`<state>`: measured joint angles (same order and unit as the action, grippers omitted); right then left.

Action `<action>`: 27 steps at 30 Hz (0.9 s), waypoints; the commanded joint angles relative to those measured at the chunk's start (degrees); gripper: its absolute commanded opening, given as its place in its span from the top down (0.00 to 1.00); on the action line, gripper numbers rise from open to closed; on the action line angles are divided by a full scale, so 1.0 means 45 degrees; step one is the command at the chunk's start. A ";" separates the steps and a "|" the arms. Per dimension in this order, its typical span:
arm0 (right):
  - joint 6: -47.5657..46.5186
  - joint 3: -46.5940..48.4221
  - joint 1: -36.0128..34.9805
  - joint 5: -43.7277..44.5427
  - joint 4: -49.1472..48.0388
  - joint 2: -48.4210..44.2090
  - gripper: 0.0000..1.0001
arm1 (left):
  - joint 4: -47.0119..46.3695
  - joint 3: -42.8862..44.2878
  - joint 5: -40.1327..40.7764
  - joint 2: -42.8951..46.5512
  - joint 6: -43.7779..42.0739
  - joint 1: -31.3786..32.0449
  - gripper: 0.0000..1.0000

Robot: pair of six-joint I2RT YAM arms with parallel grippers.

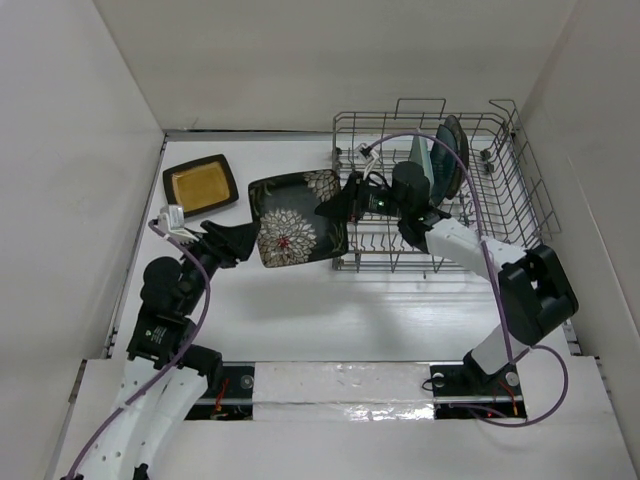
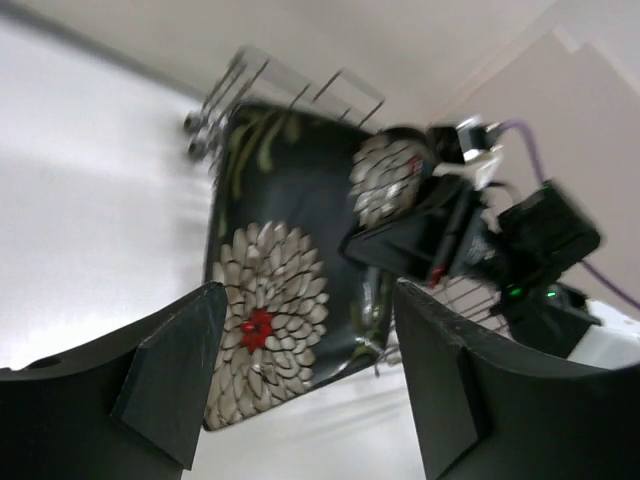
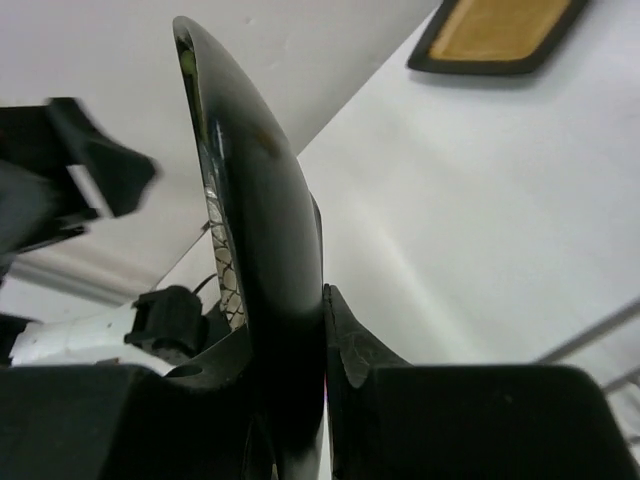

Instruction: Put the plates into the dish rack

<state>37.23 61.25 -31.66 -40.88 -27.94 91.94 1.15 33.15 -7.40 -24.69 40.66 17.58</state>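
Note:
The black square plate with white-red flowers (image 1: 295,222) hangs tilted above the table, just left of the dish rack (image 1: 512,172). My right gripper (image 1: 341,208) is shut on its right edge; in the right wrist view the plate (image 3: 255,220) stands edge-on between the jaws of the gripper (image 3: 305,345). My left gripper (image 1: 243,243) is open at the plate's left corner, and the plate (image 2: 270,290) shows beyond its spread jaws (image 2: 308,300). The black plate with mustard-yellow centre (image 1: 200,185) lies flat at the far left. A teal plate (image 1: 422,162) and a round dark plate (image 1: 455,150) stand in the rack.
White walls close the table on the left, back and right. The rack's near left corner is right beside the held plate. The mustard plate also shows in the right wrist view (image 3: 495,30). A purple cable (image 1: 470,190) arcs over the rack.

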 commanded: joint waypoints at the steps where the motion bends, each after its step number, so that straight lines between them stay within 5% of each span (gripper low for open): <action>1: 0.0339 0.0547 0.0745 0.1310 -0.1252 -0.1250 1.00 | -0.1077 0.1519 0.0003 -0.0255 -0.1397 0.0038 0.35; 6: 0.0165 0.1230 0.1994 0.3064 0.0268 -0.2090 1.00 | -0.0275 0.2184 0.0979 -0.0159 -0.2843 0.0038 0.26; 8: -0.1174 0.2262 0.2503 0.4021 0.2502 -0.2423 1.00 | 0.0094 0.2204 0.1000 -0.0022 -0.3468 0.0038 0.27; 12: -0.4011 0.4528 0.2504 0.9457 0.6457 -0.2697 1.00 | 0.0720 0.2283 0.0571 0.0017 -0.4425 0.0038 0.28; 16: -0.5593 0.6462 0.2252 1.2361 0.8726 -0.2638 1.00 | 0.0586 0.1738 0.0667 0.0347 -0.4701 0.0038 0.30; 27: -0.8292 1.3980 0.1371 1.6408 1.5697 0.1206 1.00 | 0.0624 0.1345 0.0687 0.0526 -0.4876 0.0038 0.30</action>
<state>4.14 116.33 -23.73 26.70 37.98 94.45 5.67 39.33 -4.23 -21.91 19.99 17.58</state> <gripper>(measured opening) 0.218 0.701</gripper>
